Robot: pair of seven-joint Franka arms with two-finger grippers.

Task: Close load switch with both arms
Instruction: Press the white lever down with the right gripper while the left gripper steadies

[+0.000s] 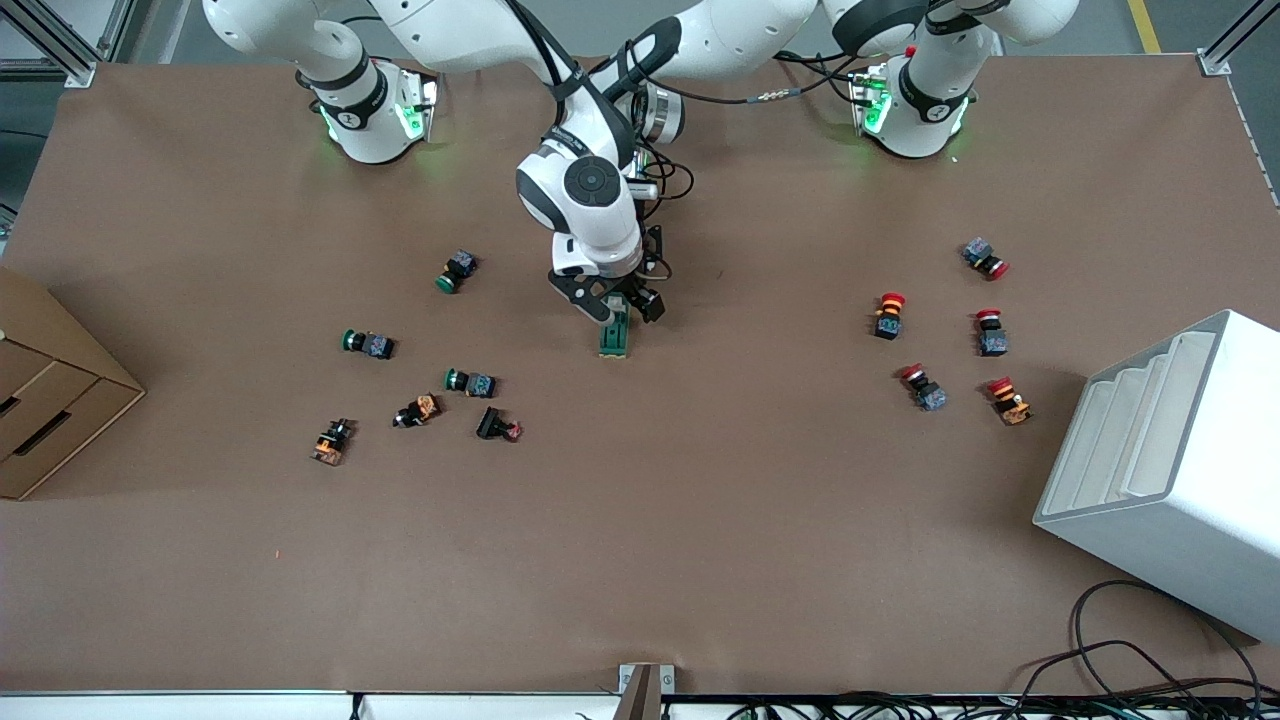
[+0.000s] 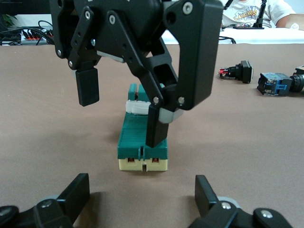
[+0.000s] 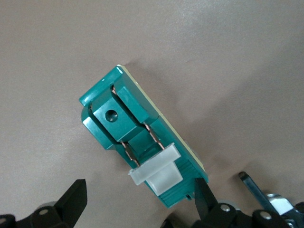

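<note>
Both pincers hover spread wide and empty at mid-table: the right pincer (image 2: 122,107) straddles the green load switch (image 1: 614,335), the left pincer (image 2: 141,195) just beside it.

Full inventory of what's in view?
Green rectangular plastic load switch with white lever: 1, mid-table.
Green-capped push-buttons: 3, toward right arm's end.
Black button parts: 3, orange or red trim, nearer the camera than the green ones.
Red-capped push-buttons: 5, toward left arm's end.
Brown cardboard box: 1, right arm's end.
White slotted rack: 1, left arm's end.
Right end effector: open, over switch, one finger at lever.
Left end effector: open, low beside switch.
</note>
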